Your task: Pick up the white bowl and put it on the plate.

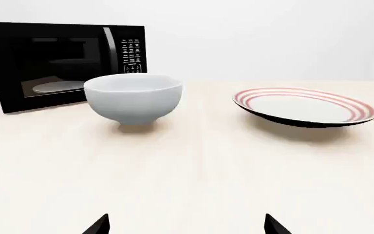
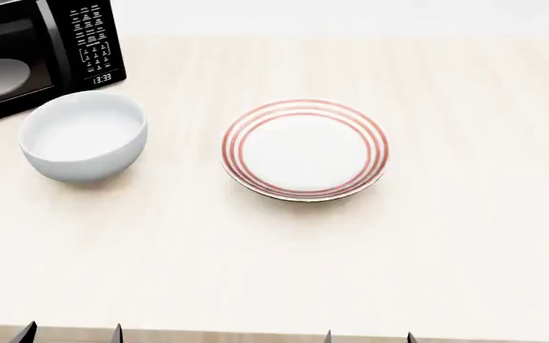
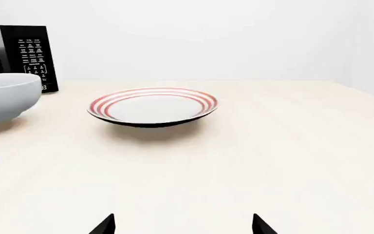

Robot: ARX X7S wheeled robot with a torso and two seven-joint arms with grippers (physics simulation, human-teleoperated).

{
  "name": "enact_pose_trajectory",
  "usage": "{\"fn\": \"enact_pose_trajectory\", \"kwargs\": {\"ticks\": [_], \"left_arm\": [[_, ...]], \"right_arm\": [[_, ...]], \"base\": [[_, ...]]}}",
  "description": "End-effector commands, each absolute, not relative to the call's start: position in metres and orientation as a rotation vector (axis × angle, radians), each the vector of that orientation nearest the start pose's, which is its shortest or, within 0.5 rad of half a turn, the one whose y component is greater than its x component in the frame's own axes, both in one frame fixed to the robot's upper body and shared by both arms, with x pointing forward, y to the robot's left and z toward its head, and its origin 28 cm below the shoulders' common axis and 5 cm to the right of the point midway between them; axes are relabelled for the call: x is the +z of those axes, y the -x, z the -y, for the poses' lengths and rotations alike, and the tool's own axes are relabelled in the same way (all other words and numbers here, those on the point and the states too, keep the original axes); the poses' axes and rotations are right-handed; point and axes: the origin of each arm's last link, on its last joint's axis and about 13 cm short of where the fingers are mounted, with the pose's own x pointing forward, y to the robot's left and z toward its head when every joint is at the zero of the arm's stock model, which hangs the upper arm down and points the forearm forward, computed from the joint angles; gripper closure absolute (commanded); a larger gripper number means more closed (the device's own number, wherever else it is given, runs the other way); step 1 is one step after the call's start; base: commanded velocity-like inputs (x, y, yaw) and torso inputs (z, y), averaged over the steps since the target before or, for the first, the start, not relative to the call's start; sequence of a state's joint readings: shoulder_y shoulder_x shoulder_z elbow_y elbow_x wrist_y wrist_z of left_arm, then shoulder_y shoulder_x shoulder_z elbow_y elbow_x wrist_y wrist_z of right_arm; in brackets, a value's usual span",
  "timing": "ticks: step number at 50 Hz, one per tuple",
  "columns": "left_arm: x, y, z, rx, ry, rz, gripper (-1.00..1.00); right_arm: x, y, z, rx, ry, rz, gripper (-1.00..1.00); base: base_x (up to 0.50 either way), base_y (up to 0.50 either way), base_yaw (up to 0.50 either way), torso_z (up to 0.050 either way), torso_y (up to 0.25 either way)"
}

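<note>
On the pale table [image 2: 446, 250], far left, I see the microwave [image 2: 26, 50]; the plate [image 2: 304, 148] sits mid-table, the white bowl [image 2: 83, 136] left of it, apart. I judge the bowl stiff, glossy, slippery, thick-walled: pinch its rim. The left gripper [image 1: 185, 225] and right gripper [image 3: 182, 224] both stand wide, empty, at the near edge.

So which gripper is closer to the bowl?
Left. The left gripper sits at the table's near edge almost straight below the bowl; the right gripper is roughly below the plate.
</note>
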State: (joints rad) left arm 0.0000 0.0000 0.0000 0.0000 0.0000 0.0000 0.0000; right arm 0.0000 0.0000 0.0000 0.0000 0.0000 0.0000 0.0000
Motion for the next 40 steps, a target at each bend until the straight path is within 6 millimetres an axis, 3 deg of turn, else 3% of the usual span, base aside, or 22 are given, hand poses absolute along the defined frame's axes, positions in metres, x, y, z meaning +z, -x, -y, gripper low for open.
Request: {"fn": "enact_pose_trajectory", "kwargs": {"ticks": [1,24,32,40], "left_arm": [[0.013,-0.211,-0.206,0.001,0.008,-0.004,-1.00],[0.015,-0.206,-0.208,-0.025,0.019,-0.014,-1.00],[0.049,-0.195,-0.210,-0.015,-0.012,0.088,-1.00],[0.067,-0.185,-0.211,-0.012,-0.060,0.171,-1.00]], "right_arm": [[0.013,-0.211,0.097,-0.007,0.003,-0.006,-1.00],[0.020,-0.206,0.097,-0.032,-0.029,0.010,-1.00],[0.048,-0.191,0.094,-0.021,-0.006,0.078,-1.00],[0.067,-0.186,0.095,-0.018,-0.004,0.139,-1.00]], "base": [[0.00,0.00,0.00,0.000,0.000],[0.00,0.00,0.00,0.000,0.000],[0.00,0.00,0.00,0.000,0.000],[0.00,0.00,0.00,0.000,0.000]]}}
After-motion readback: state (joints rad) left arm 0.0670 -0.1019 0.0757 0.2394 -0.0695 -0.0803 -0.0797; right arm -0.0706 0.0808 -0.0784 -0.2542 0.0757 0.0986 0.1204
